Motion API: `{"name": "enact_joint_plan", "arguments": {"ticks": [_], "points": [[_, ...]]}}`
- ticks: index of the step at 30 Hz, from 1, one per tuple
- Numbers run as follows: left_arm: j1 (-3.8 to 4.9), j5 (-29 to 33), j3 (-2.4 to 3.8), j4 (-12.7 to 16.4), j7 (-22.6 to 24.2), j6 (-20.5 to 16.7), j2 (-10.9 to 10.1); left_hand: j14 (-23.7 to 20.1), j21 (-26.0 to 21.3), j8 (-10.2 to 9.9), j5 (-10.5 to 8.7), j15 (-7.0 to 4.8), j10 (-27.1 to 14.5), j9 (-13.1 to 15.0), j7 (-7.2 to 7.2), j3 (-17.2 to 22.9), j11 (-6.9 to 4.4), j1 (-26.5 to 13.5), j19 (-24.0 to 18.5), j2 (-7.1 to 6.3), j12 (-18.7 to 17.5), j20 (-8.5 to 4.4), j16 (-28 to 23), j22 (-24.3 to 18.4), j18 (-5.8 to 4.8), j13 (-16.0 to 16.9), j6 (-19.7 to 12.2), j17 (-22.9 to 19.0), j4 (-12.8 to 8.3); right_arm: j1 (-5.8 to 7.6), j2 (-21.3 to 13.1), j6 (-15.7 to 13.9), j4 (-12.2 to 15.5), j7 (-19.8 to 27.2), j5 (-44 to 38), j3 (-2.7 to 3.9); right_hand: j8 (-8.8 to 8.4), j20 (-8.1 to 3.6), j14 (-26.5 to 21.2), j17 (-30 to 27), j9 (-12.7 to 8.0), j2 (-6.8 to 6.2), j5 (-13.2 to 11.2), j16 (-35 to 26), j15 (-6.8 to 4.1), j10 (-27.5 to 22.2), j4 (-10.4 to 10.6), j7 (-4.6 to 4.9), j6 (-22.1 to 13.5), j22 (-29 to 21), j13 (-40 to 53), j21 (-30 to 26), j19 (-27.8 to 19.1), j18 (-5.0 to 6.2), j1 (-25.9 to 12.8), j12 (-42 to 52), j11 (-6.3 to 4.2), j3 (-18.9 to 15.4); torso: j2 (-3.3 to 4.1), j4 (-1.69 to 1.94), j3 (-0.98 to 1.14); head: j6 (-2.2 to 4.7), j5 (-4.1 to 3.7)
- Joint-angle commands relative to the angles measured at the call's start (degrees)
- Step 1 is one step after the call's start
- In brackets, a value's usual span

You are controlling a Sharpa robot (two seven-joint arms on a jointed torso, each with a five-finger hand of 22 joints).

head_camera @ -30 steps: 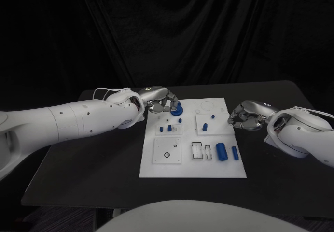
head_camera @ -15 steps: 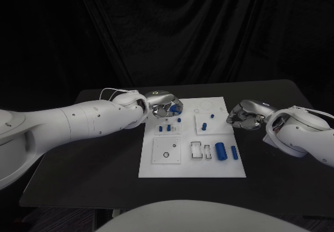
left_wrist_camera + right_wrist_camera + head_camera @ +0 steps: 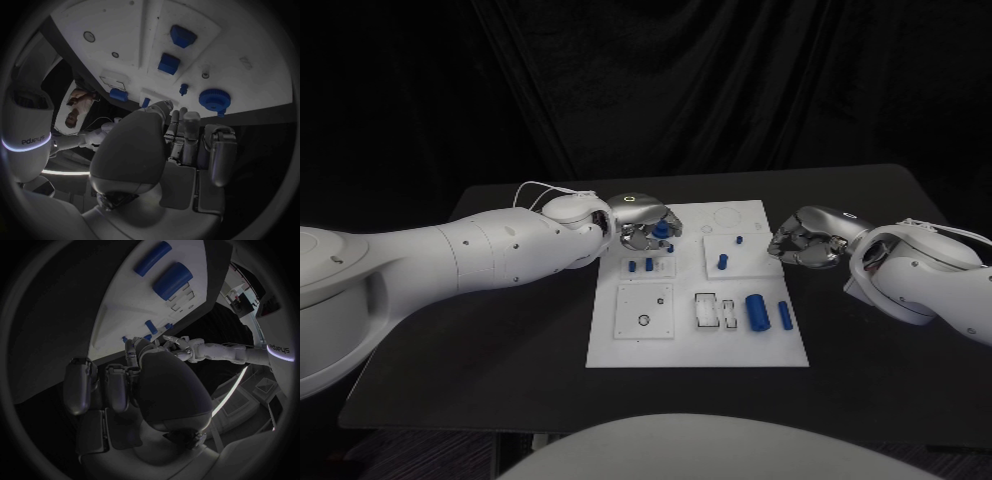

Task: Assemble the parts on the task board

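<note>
The white task board (image 3: 626, 345) lies mid-table. My left hand (image 3: 643, 220) hovers over its far left corner, fingers pointing down. A blue gear (image 3: 214, 99) lies flat on the board (image 3: 250, 50) just past the fingertips (image 3: 187, 120), with no finger around it. My right hand (image 3: 805, 238) rests at the board's right edge, fingers curled on nothing. A thick blue cylinder (image 3: 759, 312) and a slim one (image 3: 788, 316) lie at the near right. Small blue pieces (image 3: 642, 266) and a blue peg (image 3: 721, 262) stand further back. Two blue blocks (image 3: 167, 64) appear in the left wrist view.
The black table (image 3: 502, 360) runs wide on both sides of the board. A plate with a round hole (image 3: 646, 320) and white slotted blocks (image 3: 711, 310) sit in the board's near half. The right wrist view has the two cylinders (image 3: 172, 280) beyond my curled fingers (image 3: 115, 385).
My left hand has turned and moved further over the gear at the board's far left corner. The gear has hardly shifted. The right hand has stayed in place.
</note>
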Motion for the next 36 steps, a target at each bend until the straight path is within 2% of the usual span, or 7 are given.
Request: {"name": "enact_joint_plan", "arguments": {"ticks": [1, 3, 4, 11, 24, 36], "points": [[-0.35, -3.0, 0.04, -0.7, -0.8, 0.7, 0.6, -0.4, -0.2, -0.1, -0.22, 0.05, 0.0, -0.3, -0.21, 0.4, 0.17, -0.1, 5.8, -0.37, -0.3, -0.15, -0.1, 15.1, -0.78, -0.1, -0.1, -0.1, -0.2, -0.14, 0.0, -0.8, 0.2, -0.1, 0.0, 0.05, -0.15, -0.39, 4.1, 5.5, 0.1, 0.21, 0.2, -0.2, -0.43, 1.2, 0.0, 0.02, -0.1, 10.8, 7.5, 0.0, 0.7, 0.80, -0.5, -0.2, -0.51, 0.3, 0.00, 0.02, 0.03, 0.01, -0.03], [-0.53, -3.1, 0.05, -1.1, -1.0, 0.8, 0.9, -0.6, -0.2, 0.0, -0.34, 0.14, 0.0, -0.7, -0.62, 0.5, 0.35, -0.4, 5.8, -0.45, -0.3, -0.11, -0.2, 15.1, -0.78, -0.1, 0.2, -0.3, -0.4, -0.14, 0.0, -0.7, 0.2, -0.1, 0.0, 0.05, -0.15, -0.39, 4.1, 5.5, 0.1, 0.21, 0.2, -0.2, -0.43, 1.2, 0.0, 0.02, -0.1, 10.8, 7.5, 0.0, 0.7, 0.80, -0.5, -0.2, -0.51, 0.3, 0.00, 0.01, 0.01, 0.01, 0.05], [-0.65, -3.2, 0.05, -1.3, -1.1, 0.8, 1.1, -0.6, -0.2, 0.1, -0.47, 0.31, 0.0, -1.1, -1.46, 0.7, 0.64, -0.6, 5.8, -0.44, -0.2, -0.01, -0.1, 15.1, -0.78, -0.2, 0.5, -0.2, -0.5, -0.14, 0.0, -0.7, 0.2, -0.1, 0.0, 0.05, -0.15, -0.39, 4.1, 5.5, 0.1, 0.21, 0.2, -0.2, -0.43, 1.2, 0.0, 0.02, -0.1, 10.8, 7.5, 0.0, 0.7, 0.80, -0.5, -0.2, -0.51, 0.3, -0.01, 0.01, 0.01, 0.01, 0.04], [-1.36, -3.3, 0.05, -2.7, -1.7, -0.4, 2.1, -0.5, -0.2, 0.2, -0.59, 0.47, 0.0, -1.7, -2.00, 1.0, 0.83, -1.0, 5.8, -0.39, -0.1, 0.15, 0.0, 15.1, -0.78, -0.3, 1.2, 0.0, -0.8, -0.14, -0.1, -0.4, 0.3, -0.3, 0.0, 0.05, -0.15, -0.39, 4.1, 5.5, 0.1, 0.21, 0.2, -0.2, -0.43, 1.2, 0.0, 0.02, -0.1, 10.8, 7.5, 0.0, 0.7, 0.80, -0.5, -0.2, -0.51, 0.3, 0.00, 0.03, 0.01, 0.01, -0.04], [-2.21, -3.3, 0.06, -4.8, -2.2, -0.3, 3.6, -1.7, -0.2, 0.3, -0.83, 0.67, -0.4, -2.5, -2.37, 1.3, 0.95, -1.5, 5.8, -0.38, 0.0, 0.40, -0.7, 15.1, -0.78, -0.4, 2.2, -1.4, -1.4, -0.14, 0.0, 0.7, 0.3, -0.9, 1.0, 0.06, -0.12, -0.41, 4.1, 5.4, 0.1, 0.16, 0.4, -0.3, -0.46, 1.1, 0.0, 0.00, 0.0, 10.8, 7.4, -0.1, 0.7, 0.82, -0.5, -0.3, -0.54, 0.4, 0.07, 0.00, 0.01, 0.01, 0.10], [-2.81, -3.3, 0.06, -6.4, -2.3, -0.2, 4.5, -1.7, -0.2, 0.6, -1.00, 0.65, -0.3, -2.9, -2.23, 1.7, 0.85, -1.7, 5.8, 0.05, 0.3, 0.45, -0.6, 15.1, -0.78, -0.4, 3.3, -1.2, -2.0, -0.14, 0.1, 1.4, 0.2, -1.3, 1.7, 0.06, -0.15, -0.41, 4.0, 5.3, 0.1, 0.17, 0.4, -0.3, -0.47, 1.1, -0.1, 0.01, -0.1, 10.7, 7.3, -0.3, 0.6, 0.86, -0.5, -0.4, -0.54, 0.4, -0.01, 0.10, 0.01, 0.01, -0.18]]}}
